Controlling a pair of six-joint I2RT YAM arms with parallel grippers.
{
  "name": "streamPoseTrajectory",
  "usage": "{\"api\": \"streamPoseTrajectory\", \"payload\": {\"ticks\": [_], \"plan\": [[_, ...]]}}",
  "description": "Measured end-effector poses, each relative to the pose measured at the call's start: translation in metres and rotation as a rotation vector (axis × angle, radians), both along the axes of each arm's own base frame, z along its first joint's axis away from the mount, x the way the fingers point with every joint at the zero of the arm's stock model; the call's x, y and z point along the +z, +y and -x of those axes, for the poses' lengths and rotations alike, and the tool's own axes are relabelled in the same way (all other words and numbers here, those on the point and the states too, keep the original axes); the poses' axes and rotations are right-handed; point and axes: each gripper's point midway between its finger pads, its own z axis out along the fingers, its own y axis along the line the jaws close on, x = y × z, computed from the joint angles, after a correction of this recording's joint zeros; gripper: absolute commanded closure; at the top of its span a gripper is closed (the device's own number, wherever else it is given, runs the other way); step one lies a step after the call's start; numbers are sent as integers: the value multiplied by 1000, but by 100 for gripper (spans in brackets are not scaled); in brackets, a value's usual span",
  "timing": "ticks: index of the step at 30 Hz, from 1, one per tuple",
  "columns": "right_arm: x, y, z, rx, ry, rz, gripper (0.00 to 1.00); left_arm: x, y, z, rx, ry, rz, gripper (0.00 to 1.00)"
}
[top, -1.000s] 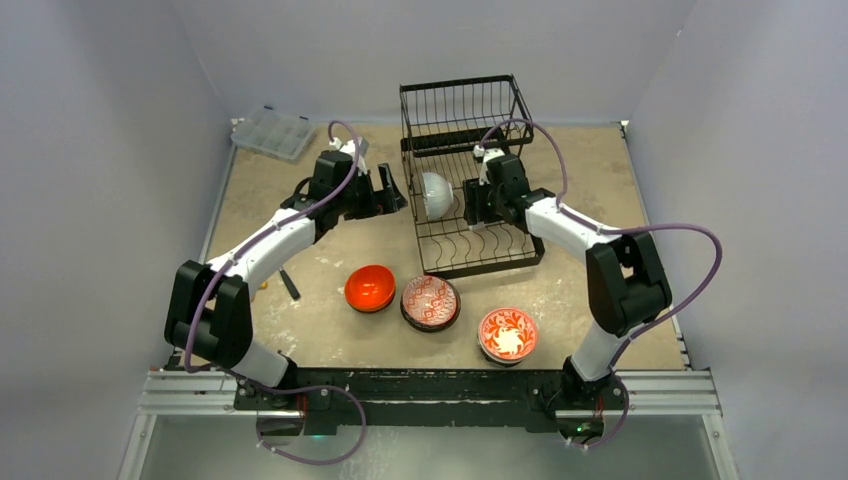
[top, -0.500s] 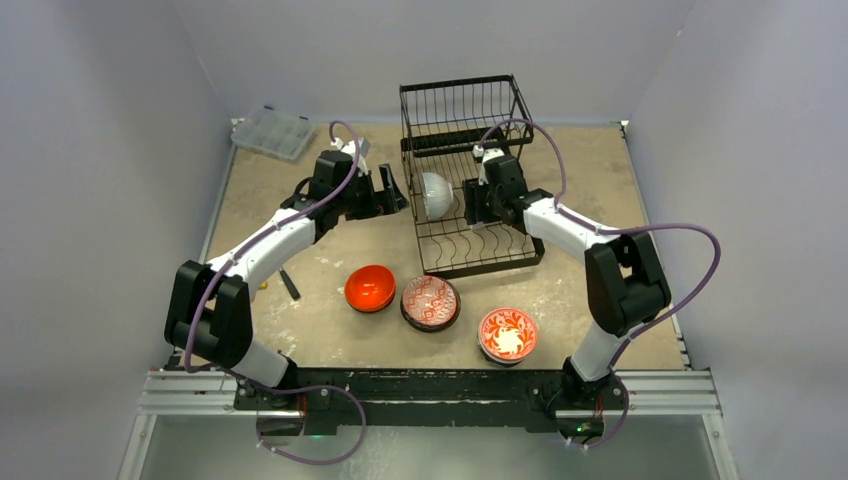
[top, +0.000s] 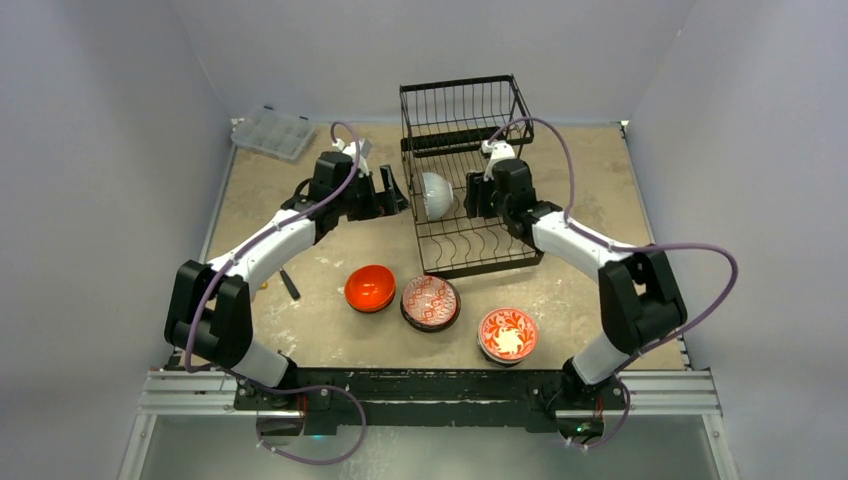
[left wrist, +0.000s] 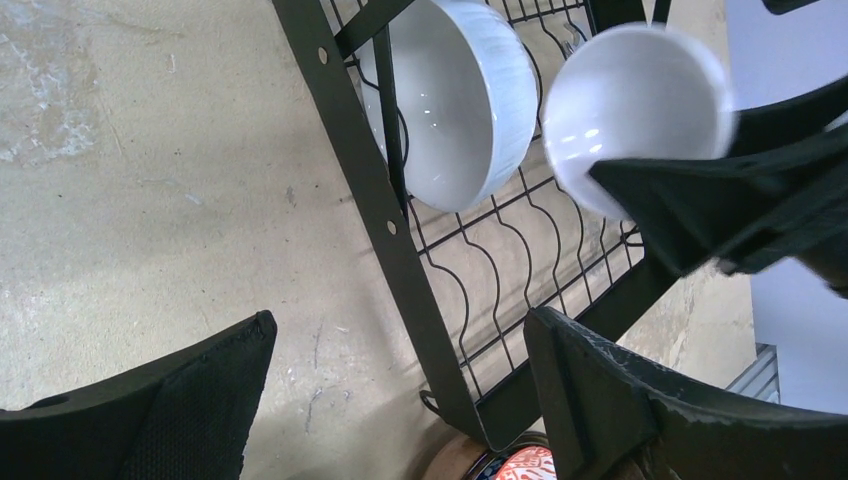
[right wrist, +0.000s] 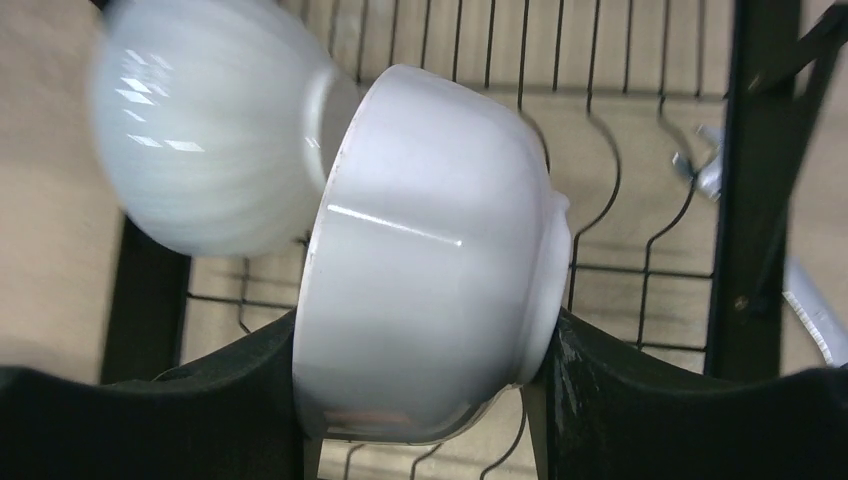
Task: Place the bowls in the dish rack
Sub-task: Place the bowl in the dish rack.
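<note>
Overhead; both wrist close-ups on rack

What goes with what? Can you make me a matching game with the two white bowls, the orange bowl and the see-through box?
Things
1. ribbed white bowl
2. smooth white bowl
3. orange bowl
4. clear box

Places
A. at the far left corner of the table
B. held between the fingers of the right gripper
C. standing on edge in the dish rack
D. on the table, just left of the red patterned bowl

Pairs: 1-C, 2-B, 3-D, 4-A
</note>
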Motion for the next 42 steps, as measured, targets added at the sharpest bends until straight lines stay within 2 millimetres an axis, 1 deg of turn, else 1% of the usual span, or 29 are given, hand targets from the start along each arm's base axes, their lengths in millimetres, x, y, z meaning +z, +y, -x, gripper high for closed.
{"api": "streamPoseTrajectory", "payload": {"ticks": [4,6,7,9,14,22,26,33,36,42], "plan": [[48,2,-11,-14,-159,-68,100,-2,0,2,-5,4,2,8],[61,5,-16,-15,-209,-92,100,-2,-1,2,-8,3,5,9],[64,6,-18,-15,-221,-98,100,-2,-1,1,-9,1,6,9],[61,7,-21,-16,-220,-100,100,-1,-2,1,-10,-2,8,9],[40,9,-23,-16,-183,-83,100,-1,-2,1,-10,-2,8,9],[24,8,-23,-25,-194,-84,100,-1,-2,1,-10,-3,8,9],[14,9,-27,-38,-204,-71,100,-1,-2,1,-10,-3,8,9],[-11,20,-26,-41,-195,-7,100,0,0,-1,4,-8,0,9],[-18,20,-26,-51,-199,28,100,13,1,-8,22,-30,-2,8],[-21,12,-28,-87,-215,83,100,77,1,-37,80,-173,29,7]]}}
